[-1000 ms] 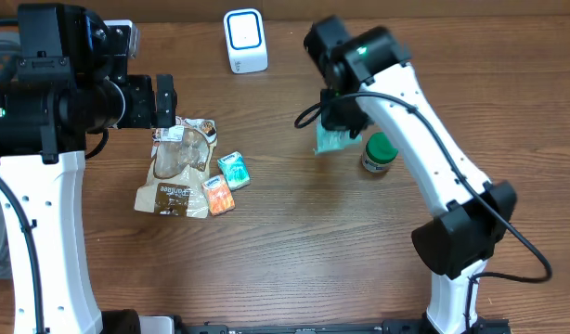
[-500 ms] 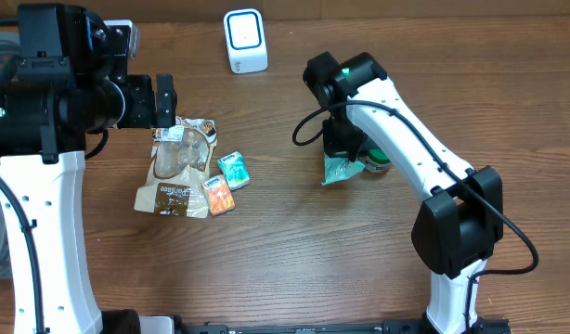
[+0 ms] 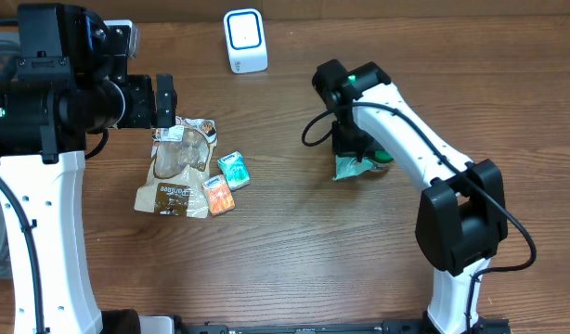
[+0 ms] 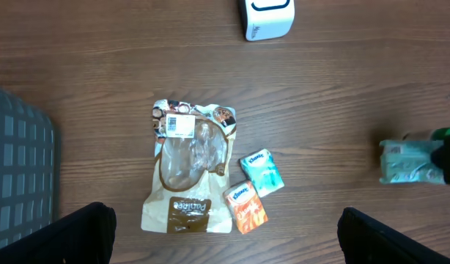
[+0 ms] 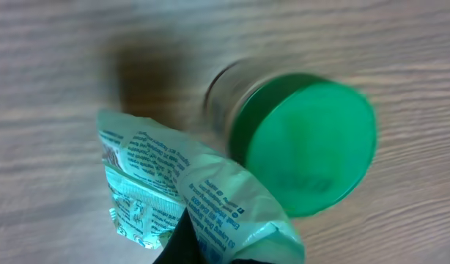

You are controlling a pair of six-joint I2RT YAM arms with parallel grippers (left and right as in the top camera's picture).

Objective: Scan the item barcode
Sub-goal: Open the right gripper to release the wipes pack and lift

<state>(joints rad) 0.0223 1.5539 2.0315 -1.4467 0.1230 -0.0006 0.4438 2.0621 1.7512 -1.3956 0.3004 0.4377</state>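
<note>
The teal packet (image 5: 188, 198) is pinched in the tightly closed right gripper (image 3: 350, 153), low beside the green-lidded jar (image 5: 305, 143) on the counter (image 3: 294, 250), the left gripper (image 3: 163, 100) being spread wide and empty, so the jar could be toppled if the packet is swung sideways away from the scanner (image 3: 245, 40).

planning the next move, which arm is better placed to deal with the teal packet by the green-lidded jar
Right: the right gripper is shut on the teal packet beside the jar. The left gripper is open, by the brown bag.
</note>
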